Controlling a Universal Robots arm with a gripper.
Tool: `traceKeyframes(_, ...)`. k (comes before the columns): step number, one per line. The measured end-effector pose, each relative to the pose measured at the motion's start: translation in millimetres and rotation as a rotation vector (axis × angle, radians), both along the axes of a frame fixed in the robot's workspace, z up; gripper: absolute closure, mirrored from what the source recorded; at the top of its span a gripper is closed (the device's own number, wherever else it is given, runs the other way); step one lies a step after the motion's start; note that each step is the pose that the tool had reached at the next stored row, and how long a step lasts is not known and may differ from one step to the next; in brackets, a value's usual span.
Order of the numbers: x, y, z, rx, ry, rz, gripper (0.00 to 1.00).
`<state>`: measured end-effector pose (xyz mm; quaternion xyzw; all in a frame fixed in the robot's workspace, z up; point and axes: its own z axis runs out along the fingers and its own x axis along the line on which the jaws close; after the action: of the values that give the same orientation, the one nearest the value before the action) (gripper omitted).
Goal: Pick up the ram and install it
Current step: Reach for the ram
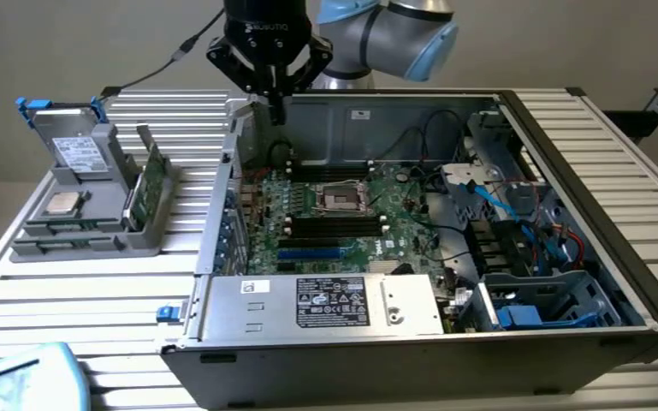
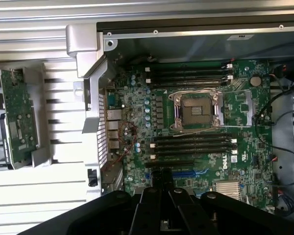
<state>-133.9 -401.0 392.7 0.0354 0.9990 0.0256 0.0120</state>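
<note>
Ram [image 1: 150, 181] [image 2: 18, 117] appeared to stand on edge in the grey holder [image 1: 72, 248] on the slatted surface [image 1: 66, 295], outside the case and well apart from the gripper [image 1: 276, 110] [image 2: 162, 180]. Gripper hung over the case's far corner, fingers pressed together, pinching nothing I could make out. Judged risks: holder walls sat close beside the stick, so an off-centre grasp could tilt or drop it; open CPU socket [image 1: 340, 199] lay between the memory slots [image 1: 329, 224], so a slip there could damage it. Case side wall [image 1: 220, 214] stood between holder and motherboard [image 1: 392, 227]; loose cables [image 1: 420, 141] hung near the far slots.
</note>
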Motion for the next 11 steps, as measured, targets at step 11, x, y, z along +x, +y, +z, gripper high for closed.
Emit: traceKeyframes(11, -49.7, 0.0, -0.1, 0.0068, -0.0004, 0.0, 0.89)
